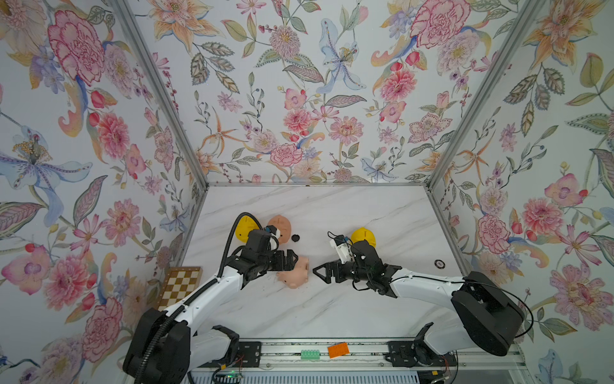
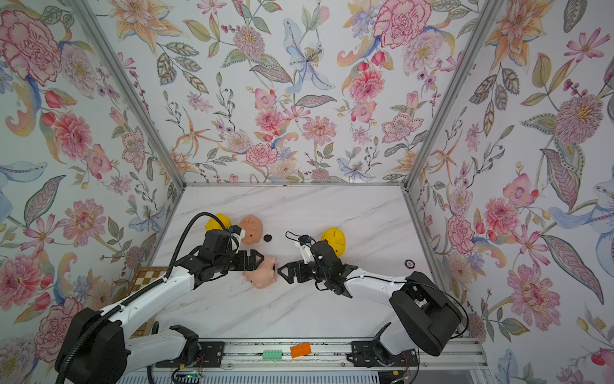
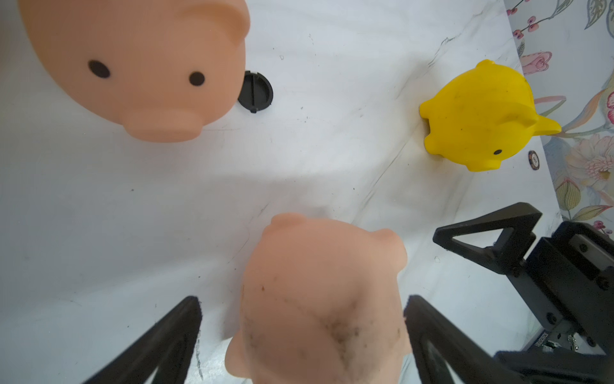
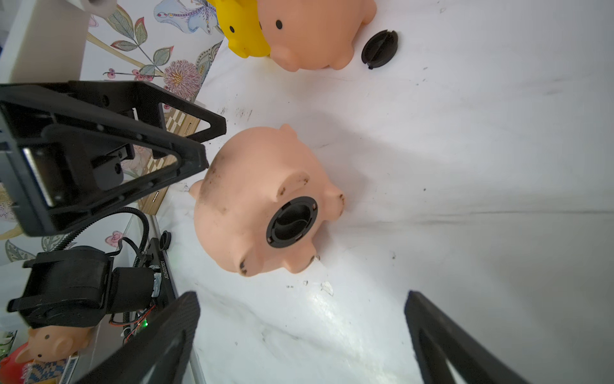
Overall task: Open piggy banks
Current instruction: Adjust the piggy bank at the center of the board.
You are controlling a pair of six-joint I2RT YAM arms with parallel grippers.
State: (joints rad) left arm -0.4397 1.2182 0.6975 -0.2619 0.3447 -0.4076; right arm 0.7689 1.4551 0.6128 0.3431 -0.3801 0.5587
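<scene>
**Peach-pink piggy bank** [image 4: 252, 186], lying on its side at mid-desk [image 1: 332, 309] between the two arms. Its belly and fitted black plug [image 4: 291, 222] face the right gripper [image 4: 302, 297].

The bank is probably hollow, light and rather soft-walled. It is therefore apt to skid on the smooth marble and to dent under a hard squeeze. It is best held across the flanks while the plug's raised ridge is pinched and turned.

The left gripper [image 3: 302, 307] has its fingers spread, straddling the rump, with no squeeze evident. The right gripper's fingers are spread and empty, just short of the belly.

Count on the desk:
- **Pigs:** four. These are this one, a second peach-pink pig [image 1: 280, 227] at back left, a yellow pig [image 1: 244, 227] beside that, and another yellow pig [image 1: 363, 236] behind the right arm.
- **Plugs:** two, one fitted and one loose plug [image 1: 295, 237].
- **Other:** one small round disc [image 1: 439, 263].
</scene>
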